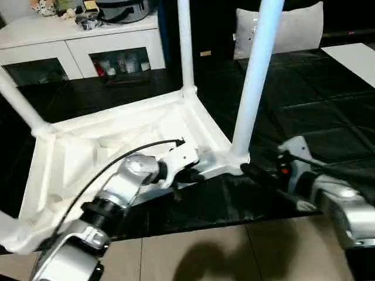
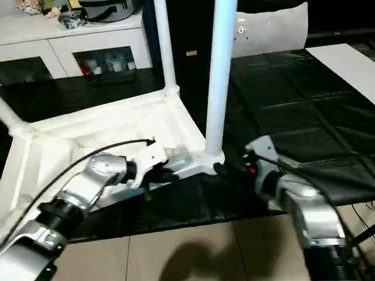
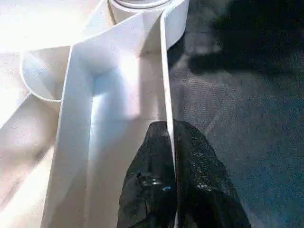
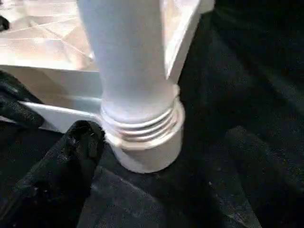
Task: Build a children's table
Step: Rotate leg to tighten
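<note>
Floor: black mat (image 1: 328, 105) spread over pale tiles (image 1: 193, 252); the tiles show along the near edge of the mat.

Table: white table (image 1: 117, 152) lies upside down on the mat, ribbed underside up, its near rim close to the mat's near edge.

Legs: four stand in corner sockets. Near-right leg (image 1: 253, 76) rises tall and slightly tilted; far-right leg (image 1: 186, 44) stands behind it; far-left leg (image 1: 20, 105) leans out to the left.

Near-right socket: in the right wrist view the leg's threaded base (image 4: 142, 126) sits in its round collar with several thread turns still showing.

Left gripper: left gripper (image 3: 170, 142) is clamped on the table's thin near rim, one black finger on each side of the wall, just left of the near-right socket. A black cable (image 1: 117, 161) arcs over its forearm.

Right gripper: right gripper (image 1: 258, 172) sits low on the mat just right of the near-right socket, fingers spread apart and holding nothing; one finger (image 4: 83, 137) lies right beside the collar.

In the way: the left silver forearm crosses the near side of the table and hides part of its rim.

Behind: white cabinet (image 1: 70, 41) with glass doors at the mat's far-left edge, clutter on top; a grey cushion (image 1: 293, 26) at the far right; a white board (image 1: 354, 58) at the right edge.
</note>
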